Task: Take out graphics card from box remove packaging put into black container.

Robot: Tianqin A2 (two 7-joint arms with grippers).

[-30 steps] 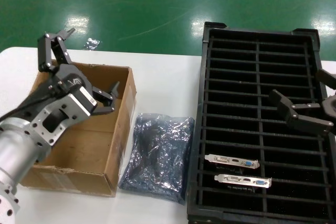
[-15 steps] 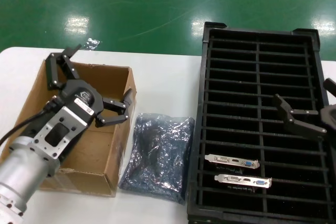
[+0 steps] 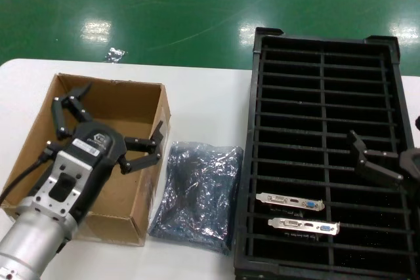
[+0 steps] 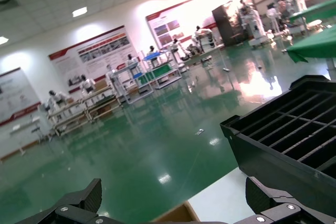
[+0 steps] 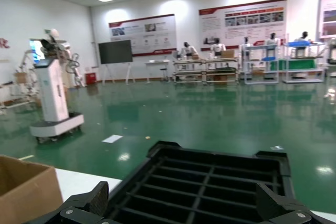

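Observation:
Two graphics cards (image 3: 291,201) (image 3: 305,226) stand in near slots of the black container (image 3: 321,50), silver brackets up. The brown box (image 3: 139,201) sits at the left; its visible floor is bare cardboard, and my arm hides the rest. A crinkly heap of packaging (image 3: 197,191) lies between box and container. My left gripper (image 3: 123,108) hangs open above the box opening, holding nothing. My right gripper (image 3: 386,128) is open over the container's right edge, partly out of view. In the left wrist view the left gripper (image 4: 173,205) spans a box corner (image 4: 176,215).
A white table (image 3: 203,109) carries everything; green floor lies beyond its far edge. A small scrap of plastic (image 3: 115,54) lies on the floor behind the box. In the right wrist view the container (image 5: 210,182) fills the space between the fingers (image 5: 89,200).
My left gripper has swung back and down, from above the box's far wall to above the box opening. My right gripper has drawn back toward the right edge.

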